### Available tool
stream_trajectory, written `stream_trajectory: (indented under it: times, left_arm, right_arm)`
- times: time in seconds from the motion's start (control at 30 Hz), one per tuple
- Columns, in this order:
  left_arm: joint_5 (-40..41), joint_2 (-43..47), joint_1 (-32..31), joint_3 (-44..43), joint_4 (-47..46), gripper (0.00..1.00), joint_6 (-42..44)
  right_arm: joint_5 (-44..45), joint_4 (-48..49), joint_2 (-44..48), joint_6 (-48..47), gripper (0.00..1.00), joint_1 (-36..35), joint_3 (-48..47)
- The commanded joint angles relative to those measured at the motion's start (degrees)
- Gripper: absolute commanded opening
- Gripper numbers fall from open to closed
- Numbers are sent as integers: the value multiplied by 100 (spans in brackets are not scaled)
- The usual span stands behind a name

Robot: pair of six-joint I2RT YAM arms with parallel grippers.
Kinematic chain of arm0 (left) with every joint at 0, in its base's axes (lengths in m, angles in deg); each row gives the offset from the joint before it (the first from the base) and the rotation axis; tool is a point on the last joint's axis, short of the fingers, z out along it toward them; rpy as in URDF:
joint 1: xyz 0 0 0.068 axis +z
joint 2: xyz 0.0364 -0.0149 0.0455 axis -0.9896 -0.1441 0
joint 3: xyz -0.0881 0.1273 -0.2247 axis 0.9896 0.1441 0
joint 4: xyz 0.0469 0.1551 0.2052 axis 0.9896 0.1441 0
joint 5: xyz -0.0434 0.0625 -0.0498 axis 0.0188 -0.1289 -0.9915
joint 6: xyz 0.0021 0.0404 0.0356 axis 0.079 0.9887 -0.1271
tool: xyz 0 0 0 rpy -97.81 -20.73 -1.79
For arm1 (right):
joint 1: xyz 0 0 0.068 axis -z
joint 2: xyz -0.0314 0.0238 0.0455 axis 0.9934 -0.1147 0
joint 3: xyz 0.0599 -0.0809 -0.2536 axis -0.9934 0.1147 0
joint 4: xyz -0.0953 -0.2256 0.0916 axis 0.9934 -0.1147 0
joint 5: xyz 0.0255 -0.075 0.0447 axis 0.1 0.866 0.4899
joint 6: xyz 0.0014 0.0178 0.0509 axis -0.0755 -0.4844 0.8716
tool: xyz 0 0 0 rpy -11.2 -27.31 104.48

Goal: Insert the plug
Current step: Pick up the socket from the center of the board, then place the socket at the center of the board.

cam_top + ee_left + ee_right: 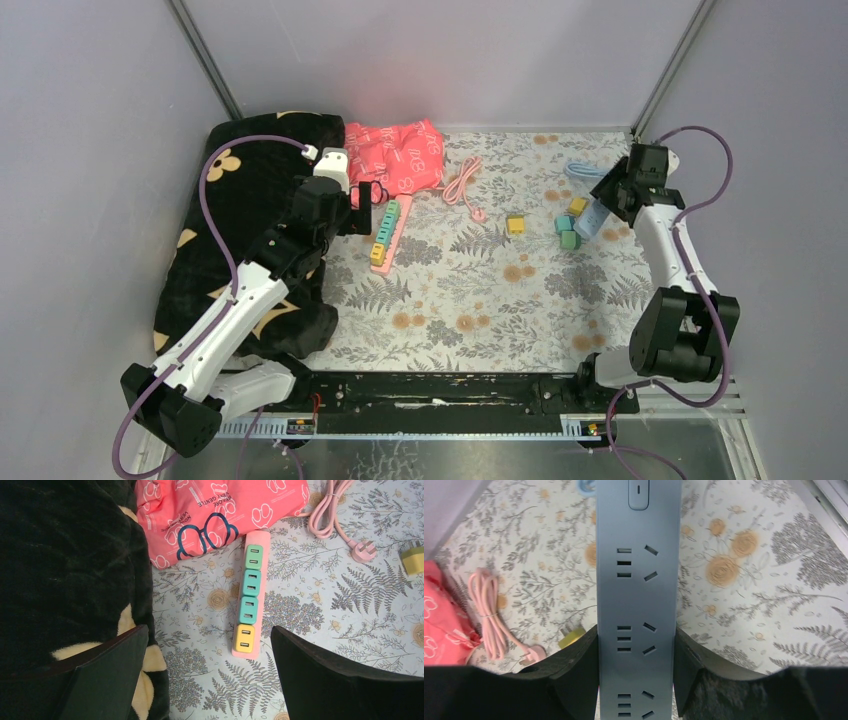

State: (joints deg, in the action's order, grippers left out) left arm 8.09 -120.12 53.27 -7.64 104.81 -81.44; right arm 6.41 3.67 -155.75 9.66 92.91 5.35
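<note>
Pink power strip is hovered over by the wide-spread left fingers. A blue-grey power strip is pinched by the right fingers. Farther back, the pink plug is seen lying free on the bench.

Was a robot lab test cell, plain lilac-grey walls w/ aluminium corner posts, L arm & R arm bolted to black base rail at near edge, floral cloth as work surface
</note>
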Motion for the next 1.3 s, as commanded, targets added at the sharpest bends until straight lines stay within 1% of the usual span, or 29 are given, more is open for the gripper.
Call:
stream_trajectory:
  times: [0.0, 0.17, 0.4, 0.53, 0.63, 0.77, 1.13, 1.27]
  left_arm:
    - [105, 29, 41, 30, -311, 100, -48]
    - [92, 44, 71, 37, -319, 100, -66]
    - [96, 67, 111, 61, -337, 100, -75]
    - [89, 68, 136, 61, -337, 100, -90]
    - [49, 65, 156, 59, -346, 100, -92]
    - [7, 63, 173, 68, -355, 100, -101]
    - [-143, 39, 216, 57, -364, 100, -119]
    - [-197, 6, 217, 57, -364, 100, -135]
  right_arm:
    - [-515, 606, -178, -127, 0, -301, -519]
    - [-570, 979, -625, -329, 0, -769, -908]
    - [-957, 1293, -1261, -515, 0, -1340, -1441]
    - [-1202, 1404, -1304, -805, 0, -1750, -1547]
    - [-1275, 1386, -1310, -838, 0, -2006, -1503]
    - [-1275, 1480, -1102, -623, 0, -2254, -1049]
    - [-704, 1876, -594, 101, 0, -2905, 882]
    - [-572, 1912, -562, 411, 0, -3191, 1250]
